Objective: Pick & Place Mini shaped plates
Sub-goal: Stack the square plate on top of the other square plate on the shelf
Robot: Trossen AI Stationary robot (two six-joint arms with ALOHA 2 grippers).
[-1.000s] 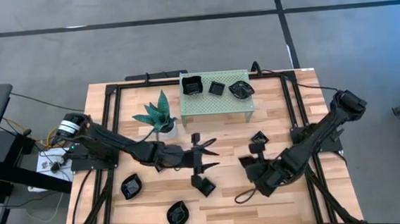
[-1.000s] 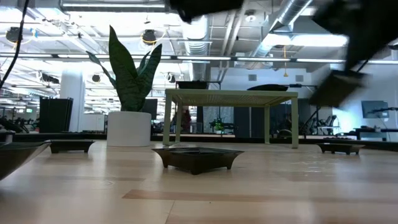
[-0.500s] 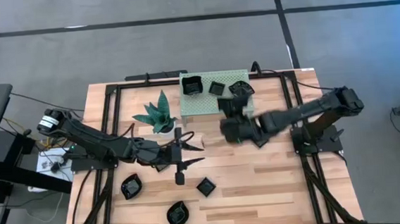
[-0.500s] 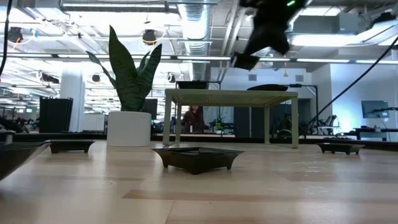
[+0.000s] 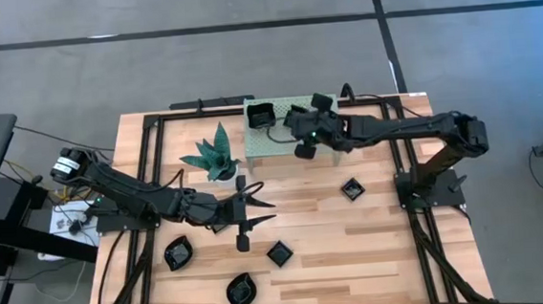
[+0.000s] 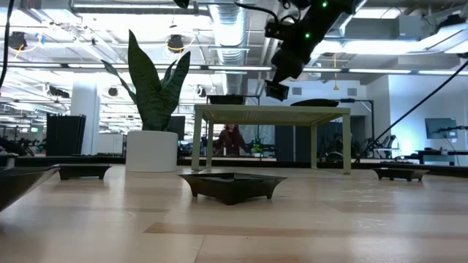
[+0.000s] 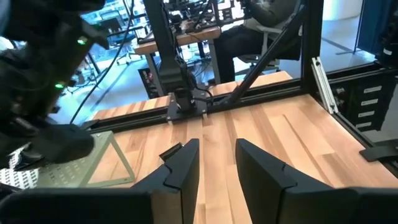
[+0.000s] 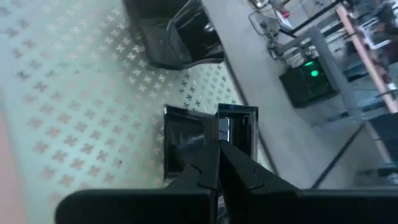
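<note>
Right pincer (image 8: 217, 155) over the green shelf (image 5: 276, 142), fingers clamped on a small square plate (image 8: 208, 137) — left pincer (image 5: 256, 206) part open, high over the tabletop (image 5: 374, 250).

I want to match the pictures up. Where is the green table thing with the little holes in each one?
High view: green shelf, middle of the table's far edge.
Low view: centre, behind the nearest plate.
Left wrist view: only a corner.
Right wrist view: spread out under the right gripper.
Shared landmark: the deep black dish on it.
</note>
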